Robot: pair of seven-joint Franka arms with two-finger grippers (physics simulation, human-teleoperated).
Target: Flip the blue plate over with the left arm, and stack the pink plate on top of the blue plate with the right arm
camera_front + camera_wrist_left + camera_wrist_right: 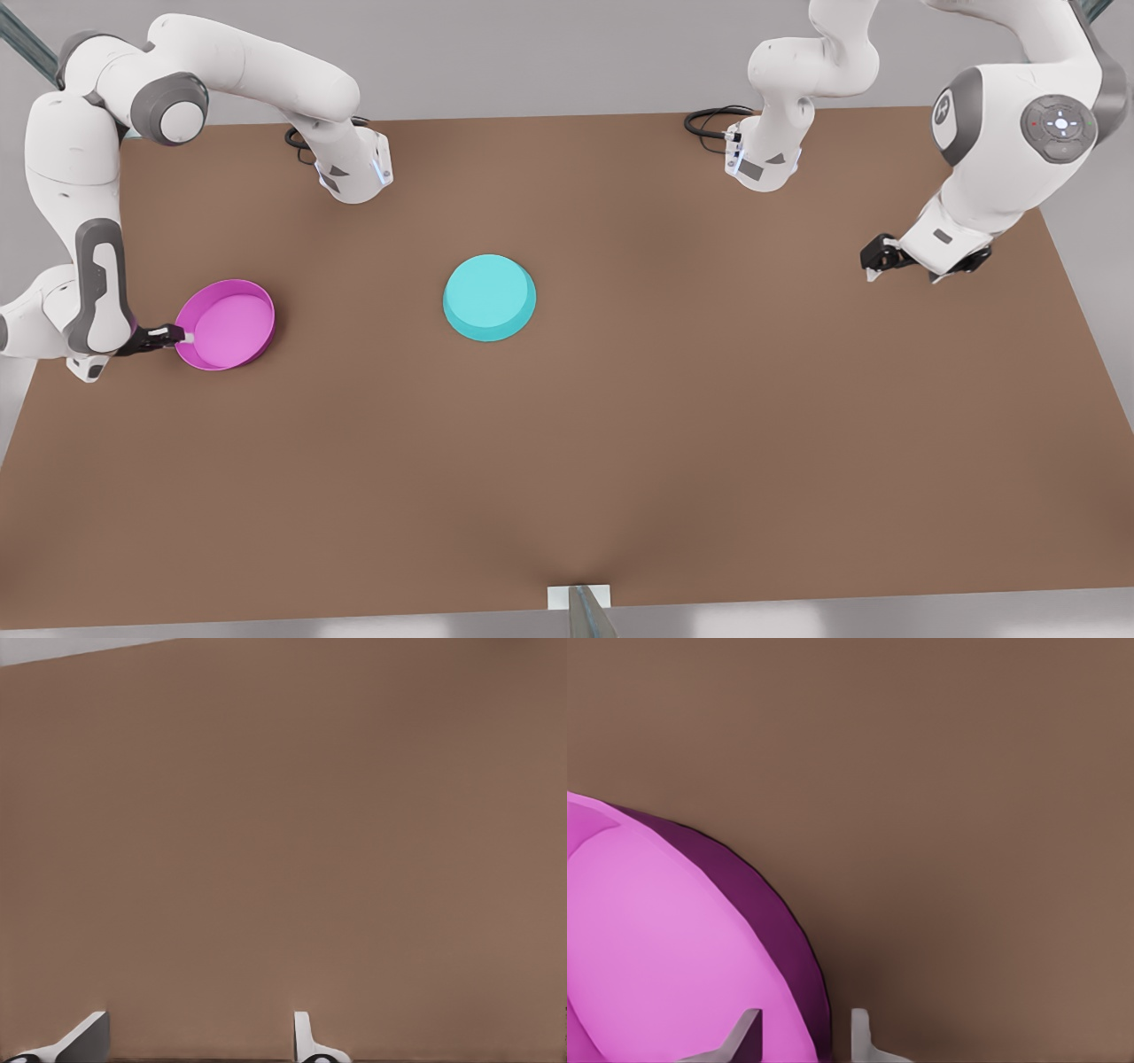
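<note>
Bare brown table [567, 461] takes up all the near ground, and beyond it the blue plate [489, 297] lies near the middle, its flat plain underside up, so to my eye the flip is still to be done. Over at the front view's left the right gripper [180, 335] has hold of the pink plate [226, 323] by its left rim; in the right wrist view one of its fingers [747, 1038] sits inside the dish and the other outside the wall, pinching the rim of the pink plate [664, 948] between them. The dish looks tipped, its open face turned partly toward the camera, so I take it that the lift is under way. To do this well the arm should keep that pinch firm, carry the plate high enough to clear the blue rim, level it over the centre of the blue one and let go only once it rests there; a thin rim grip could let the dish swing or slip. It is a round shallow magenta dish, lighter pink inside, darker on its raised wall. The left gripper [877, 260] waits far off at the front view's right above bare table, and in the left wrist view the left gripper [199, 1041] has its fingers spread apart, holding nothing.
</note>
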